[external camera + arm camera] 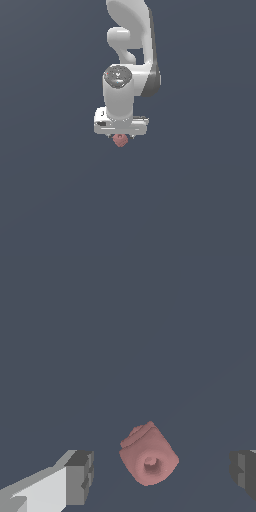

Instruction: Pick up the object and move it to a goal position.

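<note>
- The white arm (131, 55) reaches down the middle of the exterior view, its wrist pointing toward the plain dark grey surface (50, 200).
- The pincer (120, 135) hangs at the arm's lower end; in this view its fingers are mostly hidden under the white hand body.
- The block (120, 140), a small dull red-pink cube-like piece, shows just below the hand body in the exterior view, roughly centred under it.
- In the wrist view the pincer (165, 471) stands wide open: one finger (80, 476) with its dark grey pad is on one side, and the other finger (245, 472) is at the frame's far edge.
- The block (149, 456) lies between the two fingers, with clear gaps on both sides; neither pad touches it.
- The block sits tilted, one corner turned toward the camera, and its facing side has a small round dimple.
- A smaller ridge or lip sticks out from the block's far end.
- The pincer holds nothing.
- Whether the block rests on the surface cannot be told with certainty, though no shadow separates them.
</note>
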### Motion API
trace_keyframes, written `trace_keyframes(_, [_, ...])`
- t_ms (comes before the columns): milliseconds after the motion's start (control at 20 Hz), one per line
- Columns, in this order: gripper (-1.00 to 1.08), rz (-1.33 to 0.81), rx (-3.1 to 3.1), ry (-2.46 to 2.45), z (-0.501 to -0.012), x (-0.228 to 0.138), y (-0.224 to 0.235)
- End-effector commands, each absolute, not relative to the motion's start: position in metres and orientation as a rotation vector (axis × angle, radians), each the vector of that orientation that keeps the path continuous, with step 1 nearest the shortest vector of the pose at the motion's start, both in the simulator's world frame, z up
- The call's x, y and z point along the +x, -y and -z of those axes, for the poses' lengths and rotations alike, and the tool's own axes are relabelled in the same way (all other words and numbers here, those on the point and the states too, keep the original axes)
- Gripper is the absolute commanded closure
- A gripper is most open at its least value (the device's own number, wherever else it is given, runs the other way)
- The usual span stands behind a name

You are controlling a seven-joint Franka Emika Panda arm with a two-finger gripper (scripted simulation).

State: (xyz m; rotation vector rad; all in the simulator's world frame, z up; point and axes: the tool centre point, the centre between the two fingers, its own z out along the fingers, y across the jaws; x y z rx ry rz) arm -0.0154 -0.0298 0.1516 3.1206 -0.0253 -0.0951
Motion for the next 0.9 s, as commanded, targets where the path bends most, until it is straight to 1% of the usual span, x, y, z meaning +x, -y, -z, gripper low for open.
trace_keyframes(0, [-0.92, 0.095, 3.121, 0.025, -0.152, -0.015, 0.03])
trace_keyframes(850, [-0.92, 0.059, 3.129, -0.007, -0.161, -0.011, 0.041])
